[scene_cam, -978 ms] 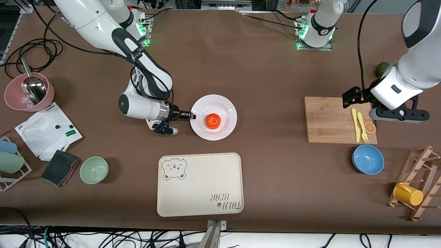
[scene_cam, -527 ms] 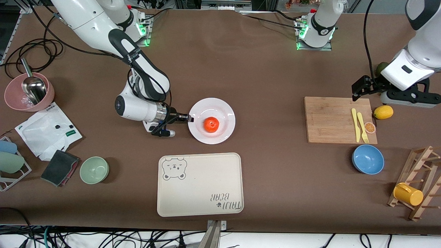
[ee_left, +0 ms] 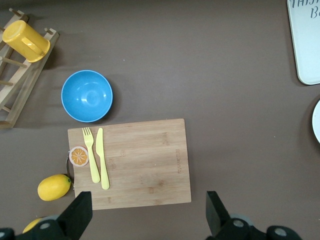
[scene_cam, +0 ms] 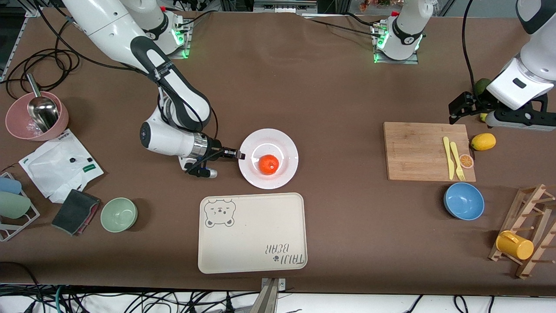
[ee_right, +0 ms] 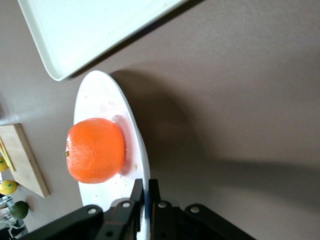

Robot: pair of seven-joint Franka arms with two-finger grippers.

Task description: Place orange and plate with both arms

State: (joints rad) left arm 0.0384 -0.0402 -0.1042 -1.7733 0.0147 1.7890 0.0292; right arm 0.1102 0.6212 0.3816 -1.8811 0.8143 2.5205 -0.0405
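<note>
The white plate [scene_cam: 286, 148] hangs a little above the table with the red-orange orange [scene_cam: 269, 164] resting in its middle. My right gripper [scene_cam: 240, 155] is shut on the plate's rim at the right arm's end. In the right wrist view the fingers [ee_right: 137, 192] pinch the rim of the plate [ee_right: 102, 100], and the orange [ee_right: 95, 150] sits just past them. My left gripper [scene_cam: 462, 106] is open and empty, up over the edge of the wooden board farthest from the front camera; its wrist view shows the gripper [ee_left: 145, 212] above the board.
The cream bear tray [scene_cam: 253, 232] lies just nearer the camera than the plate. The wooden board [scene_cam: 417, 150] carries a yellow knife, fork and orange slice. A lemon [scene_cam: 483, 141], blue bowl [scene_cam: 464, 201], green bowl [scene_cam: 119, 214] and pink bowl [scene_cam: 26, 124] stand around.
My right gripper has carried the plate with the orange toward the bear tray. My left gripper has drawn back from the board toward the left arm's end.
</note>
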